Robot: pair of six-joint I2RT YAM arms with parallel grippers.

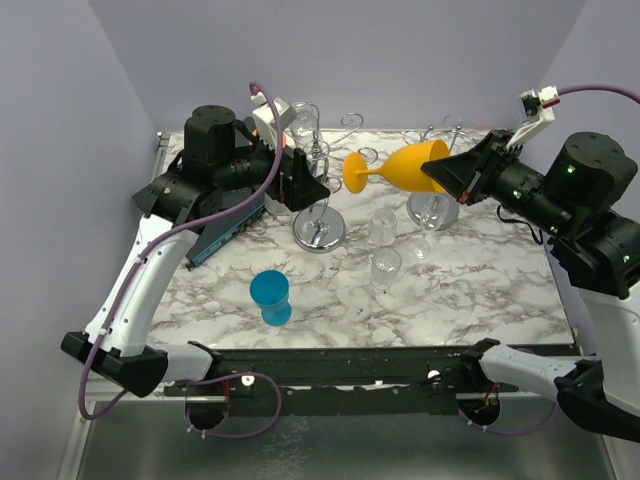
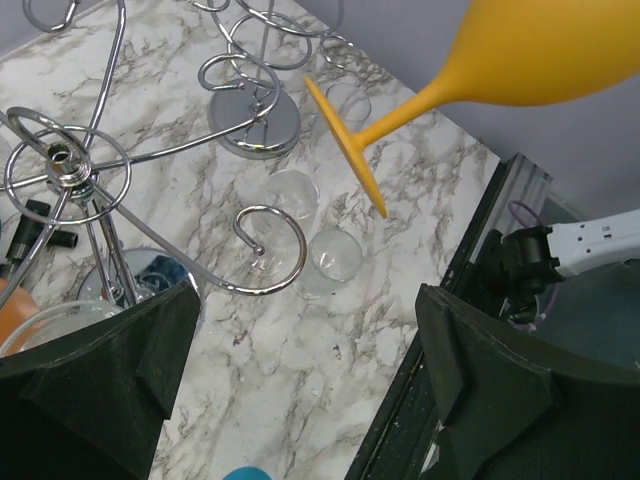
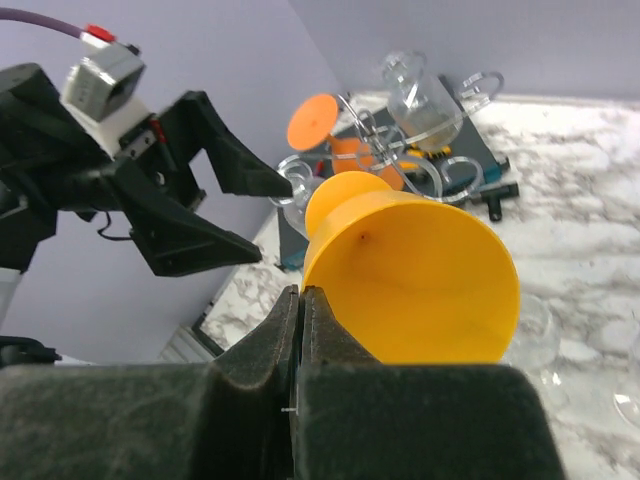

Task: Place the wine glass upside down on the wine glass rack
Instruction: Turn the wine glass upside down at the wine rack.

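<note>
A yellow-orange wine glass [image 1: 405, 165] lies level in the air above the table's back middle, with its foot pointing left. My right gripper [image 1: 445, 172] is shut on its rim, one finger inside the bowl; this shows in the right wrist view [image 3: 301, 292], with the glass bowl [image 3: 420, 280] right next to the jaws. My left gripper [image 1: 305, 183] is open and empty beside the left chrome rack [image 1: 320, 235]. In the left wrist view my left gripper [image 2: 305, 300] hangs above the table, with the rack's hooks [image 2: 60, 155] to the left and the glass [image 2: 540, 50] at the upper right.
A second chrome rack [image 1: 432, 210] stands under the held glass. Two small clear glasses [image 1: 383, 227] [image 1: 386, 268] and a blue cup [image 1: 270, 297] stand on the marble. An orange glass [image 1: 262, 120] and a clear glass [image 1: 300, 120] are at the back left. A dark tray [image 1: 225, 235] lies under the left arm.
</note>
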